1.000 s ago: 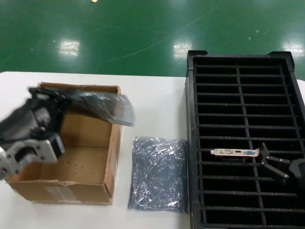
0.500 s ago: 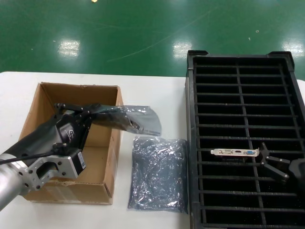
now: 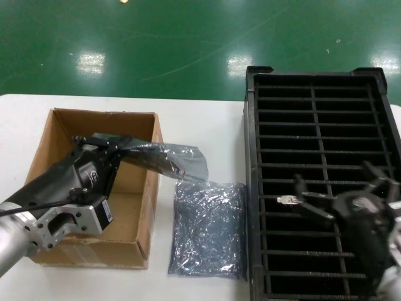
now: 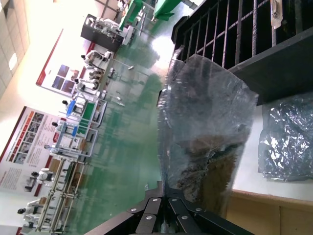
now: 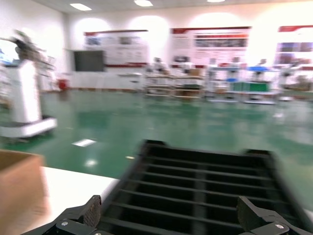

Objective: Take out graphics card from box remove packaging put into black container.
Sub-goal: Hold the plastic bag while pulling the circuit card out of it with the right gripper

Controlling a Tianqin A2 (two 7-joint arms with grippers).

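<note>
**Left gripper holds an empty bag over the box edge; right gripper spread above the crate**

The left gripper point(image 3: 106, 145) sits above the brown cardboard box point(image 3: 135, 244), its fingers closed together on one end of a grey anti-static bag point(image 3: 169, 160). The bag juts out from the fingertips toward the crate, passing over the box's right wall and hanging in the air, its free end above the white table point(image 3: 207, 125). In the left wrist view the same bag point(image 4: 205, 127) rises straight out from between the closed black fingers point(image 4: 166, 208).

A second bag point(image 3: 208, 229) lies flat and crumpled on the table between the box and the black container point(image 3: 252, 125), just beside the container's wall and apart from both grippers.

The right gripper point(image 3: 338, 191) is over the lower part of the black container, with its fingers spread wide apart and nothing between them. The right wrist view shows the two fingertips point(image 5: 93, 210) far apart with the ribbed slots of the container point(image 5: 195, 176) beyond them. A graphics card point(image 3: 287, 200) stands in a slot of the left column, only the end of its silver bracket visible, just beside the right gripper's nearer finger; whether they touch cannot be told.
</note>
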